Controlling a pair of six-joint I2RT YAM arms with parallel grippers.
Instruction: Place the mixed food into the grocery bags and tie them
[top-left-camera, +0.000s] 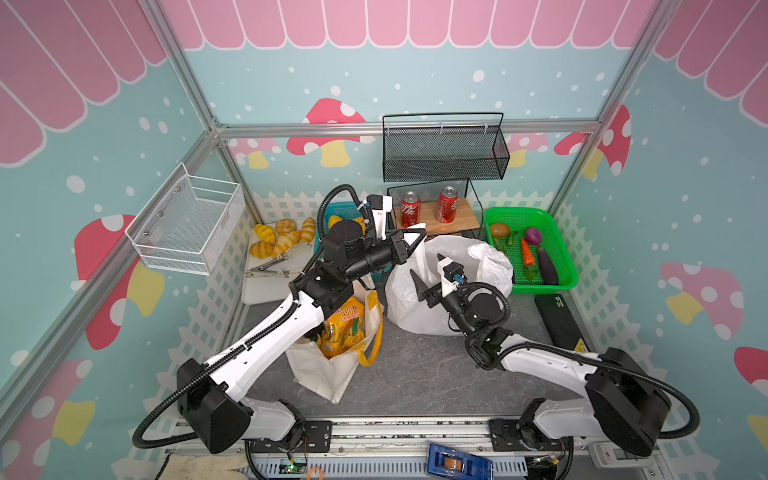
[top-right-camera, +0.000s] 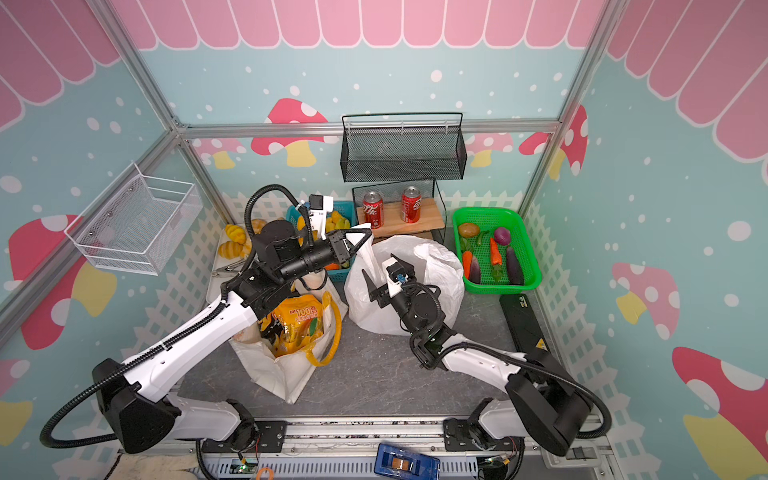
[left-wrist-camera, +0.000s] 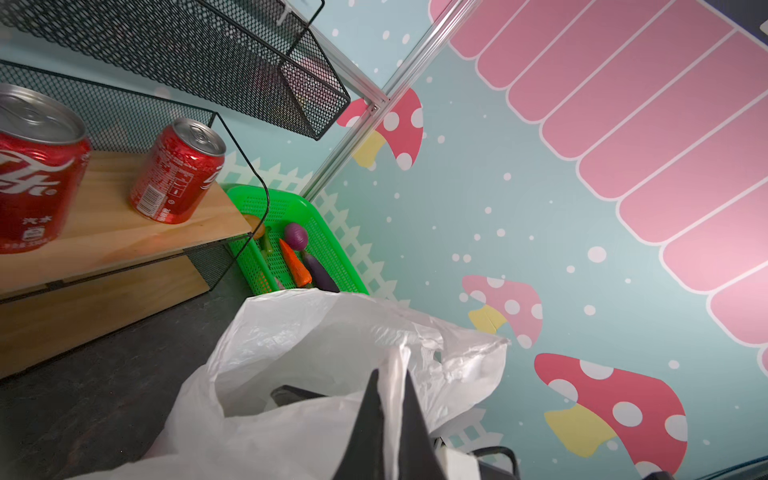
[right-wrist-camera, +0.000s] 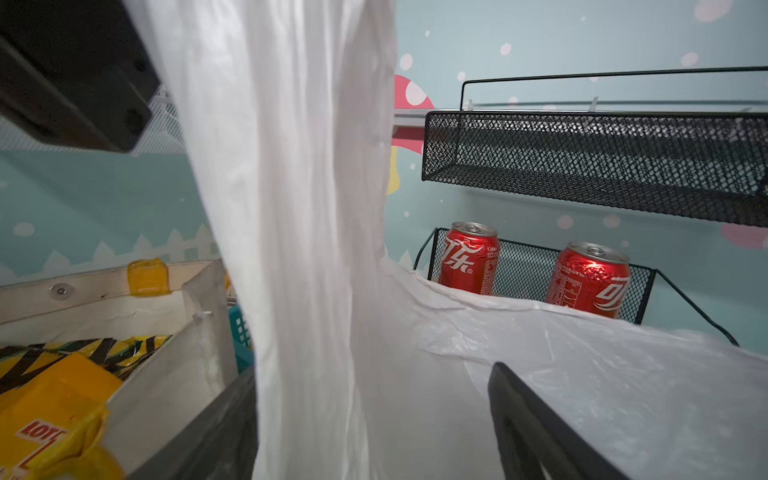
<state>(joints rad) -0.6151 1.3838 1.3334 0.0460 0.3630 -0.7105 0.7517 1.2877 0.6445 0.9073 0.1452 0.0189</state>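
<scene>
The white plastic bag (top-left-camera: 401, 307) (top-right-camera: 440, 266) stands mid-table. My left gripper (top-left-camera: 415, 241) (left-wrist-camera: 392, 374) is shut on one of its loop handles, pulled up taut. My right gripper (top-left-camera: 426, 268) (right-wrist-camera: 365, 395) is open at the bag's mouth, and the stretched handle strip (right-wrist-camera: 291, 208) hangs between its fingers. The cream canvas tote (top-left-camera: 320, 374) (top-right-camera: 270, 370) lies under my left arm. It holds an orange-yellow packet (top-left-camera: 345, 328) and a black-and-yellow packet (right-wrist-camera: 83, 349). A carrot (top-left-camera: 527, 252) and an eggplant (top-left-camera: 547, 266) lie in the green basket (top-left-camera: 557, 232).
Two red cans (top-left-camera: 410, 210) stand on a wooden shelf below a black mesh rack (top-left-camera: 444, 153). A tray (top-left-camera: 266, 291) with bread and tongs and a blue basket (top-left-camera: 338, 208) sit at back left. A white wire basket (top-left-camera: 187, 220) hangs on the left wall.
</scene>
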